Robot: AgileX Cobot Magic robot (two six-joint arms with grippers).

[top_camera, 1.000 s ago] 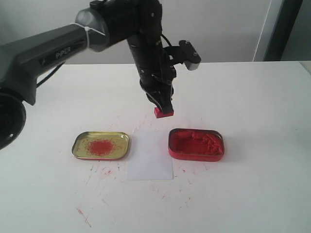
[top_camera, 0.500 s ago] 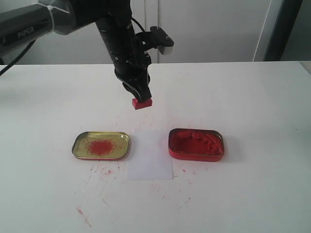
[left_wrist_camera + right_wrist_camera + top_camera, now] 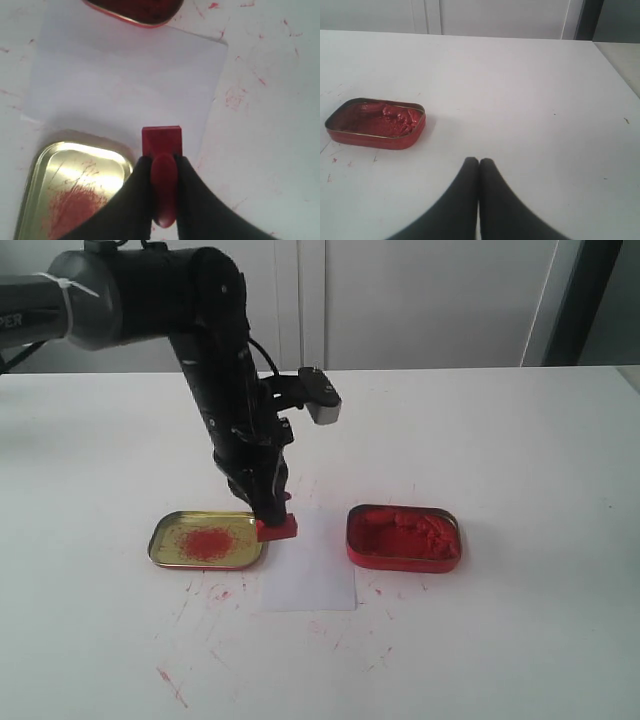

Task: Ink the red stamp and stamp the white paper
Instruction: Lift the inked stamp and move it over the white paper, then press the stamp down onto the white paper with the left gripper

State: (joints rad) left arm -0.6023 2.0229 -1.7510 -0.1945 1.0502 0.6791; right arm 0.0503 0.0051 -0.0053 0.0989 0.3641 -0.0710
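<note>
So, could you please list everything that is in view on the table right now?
red stamp: one, red, gripped over the white paper at the edge nearest the gold lid
white paper: one, white, flat between lid and ink tin
gold lid: one, gold smeared red, beside the paper
ink tin: one, red, open, paste inside
ink flecks: many, red, around the paper
table: one, white
left claw: black, shut on the stamp
right claw: black, shut, empty

Beside the white paper (image 3: 125,75), the red tin (image 3: 142,23) and gold lid (image 3: 80,160) run off frame in the left wrist view only; the red stamp (image 3: 161,141) has its handle partly hidden inside the left gripper (image 3: 162,161).
</note>
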